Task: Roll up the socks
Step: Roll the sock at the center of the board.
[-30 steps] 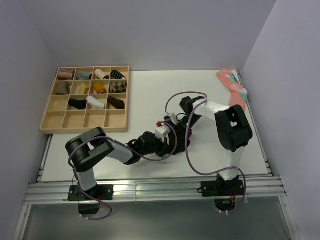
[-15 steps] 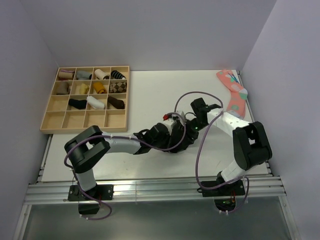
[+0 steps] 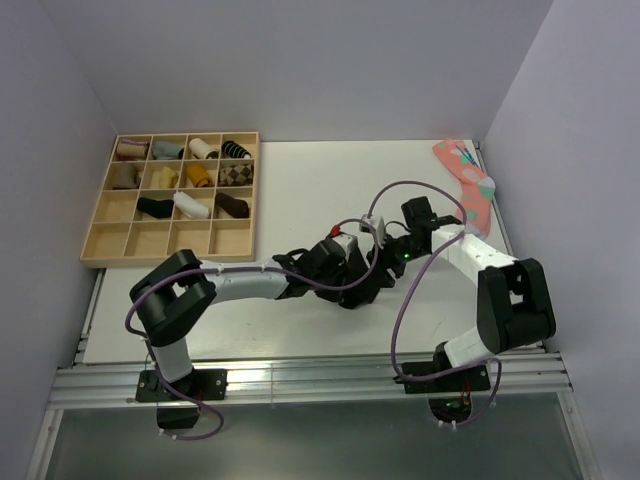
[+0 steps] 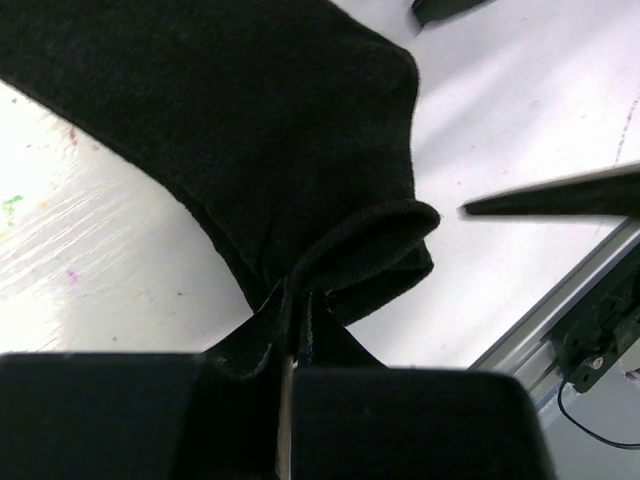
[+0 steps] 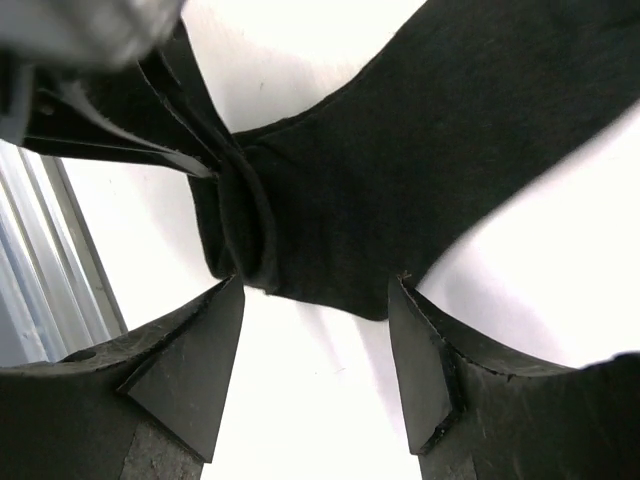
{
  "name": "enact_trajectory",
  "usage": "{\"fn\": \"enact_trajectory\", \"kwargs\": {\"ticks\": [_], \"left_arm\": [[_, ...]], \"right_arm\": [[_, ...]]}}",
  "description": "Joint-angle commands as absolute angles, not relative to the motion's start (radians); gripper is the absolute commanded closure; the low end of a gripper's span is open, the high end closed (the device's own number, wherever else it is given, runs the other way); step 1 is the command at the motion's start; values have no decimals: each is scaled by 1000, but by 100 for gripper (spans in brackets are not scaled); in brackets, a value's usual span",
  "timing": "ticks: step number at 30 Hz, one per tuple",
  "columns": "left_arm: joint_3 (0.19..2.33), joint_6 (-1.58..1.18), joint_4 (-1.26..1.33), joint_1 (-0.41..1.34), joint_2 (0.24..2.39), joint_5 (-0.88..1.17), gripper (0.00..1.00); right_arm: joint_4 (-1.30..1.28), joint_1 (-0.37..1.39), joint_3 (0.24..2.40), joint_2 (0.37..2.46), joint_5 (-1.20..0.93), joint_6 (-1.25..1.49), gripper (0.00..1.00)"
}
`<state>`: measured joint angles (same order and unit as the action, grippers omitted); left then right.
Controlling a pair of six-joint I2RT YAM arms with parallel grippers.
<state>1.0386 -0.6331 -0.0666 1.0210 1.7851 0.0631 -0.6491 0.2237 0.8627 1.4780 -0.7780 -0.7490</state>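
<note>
A plain black sock (image 4: 250, 120) lies partly on the white table, one end folded over on itself. My left gripper (image 4: 290, 300) is shut on that folded edge, which bunches up between its jaws. In the top view the left gripper (image 3: 362, 282) sits mid-table, with the sock (image 3: 350, 300) dark and hard to make out beneath it. My right gripper (image 5: 315, 290) stands open just short of the sock's (image 5: 450, 130) folded end, touching nothing. From above, the right gripper (image 3: 393, 262) is close beside the left one.
A wooden compartment tray (image 3: 100, 235) at the back left holds several rolled sock bundles. A pink spotted sock (image 3: 466, 185) lies at the back right by the wall. The metal rail (image 3: 300, 385) runs along the table's front edge.
Both grippers have moved only a little, the left one carrying the sock. The right gripper's jaws have spread apart and now hold nothing.
</note>
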Motion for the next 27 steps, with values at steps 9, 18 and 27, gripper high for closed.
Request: {"fn": "enact_trajectory", "kwargs": {"ticks": [9,18,27], "left_arm": [[1037,-664,-77,1015,1809,66,100],[1054,-673,-81,966,1825,207,100],[1158,-690,-159,896,1876,374,100]], "right_arm": [[-646,97,937,1483,-943,-756,34],[-732,55,844,1350,-1032,-978,32],[-746,107,795,1347,-996,-1083,32]]}}
